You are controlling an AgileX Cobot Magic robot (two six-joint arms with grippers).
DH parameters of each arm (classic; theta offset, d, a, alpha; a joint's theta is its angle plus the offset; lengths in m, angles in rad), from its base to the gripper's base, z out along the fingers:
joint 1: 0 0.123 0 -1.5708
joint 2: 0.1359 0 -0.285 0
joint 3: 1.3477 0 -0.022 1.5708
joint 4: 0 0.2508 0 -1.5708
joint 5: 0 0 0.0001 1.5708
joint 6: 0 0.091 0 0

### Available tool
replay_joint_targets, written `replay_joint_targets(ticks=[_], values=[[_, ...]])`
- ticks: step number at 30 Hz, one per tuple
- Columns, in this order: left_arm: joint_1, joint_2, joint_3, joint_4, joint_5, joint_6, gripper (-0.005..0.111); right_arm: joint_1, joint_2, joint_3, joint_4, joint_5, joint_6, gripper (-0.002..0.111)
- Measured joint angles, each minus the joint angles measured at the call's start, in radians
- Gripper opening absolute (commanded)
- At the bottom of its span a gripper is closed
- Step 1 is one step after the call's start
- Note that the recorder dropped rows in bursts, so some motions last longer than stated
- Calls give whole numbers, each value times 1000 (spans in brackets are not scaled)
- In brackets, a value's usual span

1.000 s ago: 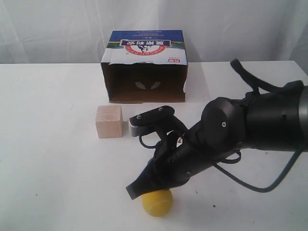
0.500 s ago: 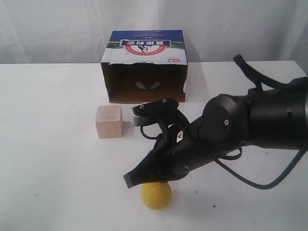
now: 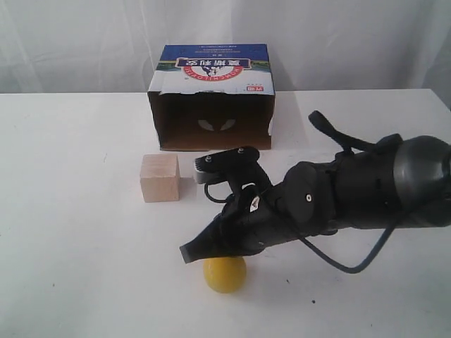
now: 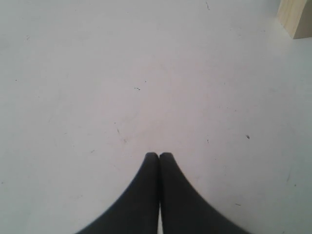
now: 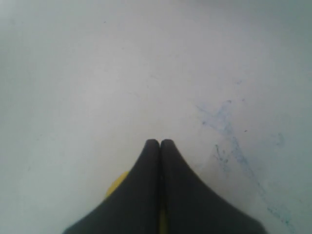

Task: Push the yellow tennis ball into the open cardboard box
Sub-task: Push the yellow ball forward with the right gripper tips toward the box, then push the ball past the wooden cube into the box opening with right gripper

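Observation:
The yellow tennis ball (image 3: 225, 275) lies on the white table near the front edge, partly under my right arm. My right gripper (image 3: 187, 252) is shut and empty, its tip just left of and above the ball. In the right wrist view, the shut right gripper (image 5: 160, 142) hides most of the tennis ball (image 5: 117, 184), which shows only as a yellow sliver. The open cardboard box (image 3: 211, 98) stands at the back, its dark opening facing the front. My left gripper (image 4: 159, 155) is shut over bare table and does not show in the exterior view.
A pale wooden cube (image 3: 160, 177) sits between ball and box, left of the direct line; its corner (image 4: 297, 17) shows in the left wrist view. The table (image 3: 70, 232) is white, with blue scuff marks (image 5: 224, 126) near the right gripper.
The right gripper tip has moved back toward the box and the arm has dropped lower. The ball has rolled a little toward the box.

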Motion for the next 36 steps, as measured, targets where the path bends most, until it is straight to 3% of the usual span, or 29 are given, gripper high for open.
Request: replay_joint_targets(ticks=[6, 12, 20, 30, 36], values=[[0, 0, 0, 0, 0, 0, 0, -52, -32, -11, -4, -250, -90, 0], [0, 0, 0, 0, 0, 0, 0, -52, -157, -39, 5, 272, -84, 0], [0, 0, 0, 0, 0, 0, 0, -52, -75, -62, 28, 114, -84, 0], [0, 0, 0, 0, 0, 0, 0, 2, 133, -244, 51, 81, -141, 0], [0, 0, 0, 0, 0, 0, 0, 4, 180, -270, 66, 78, -141, 0]])
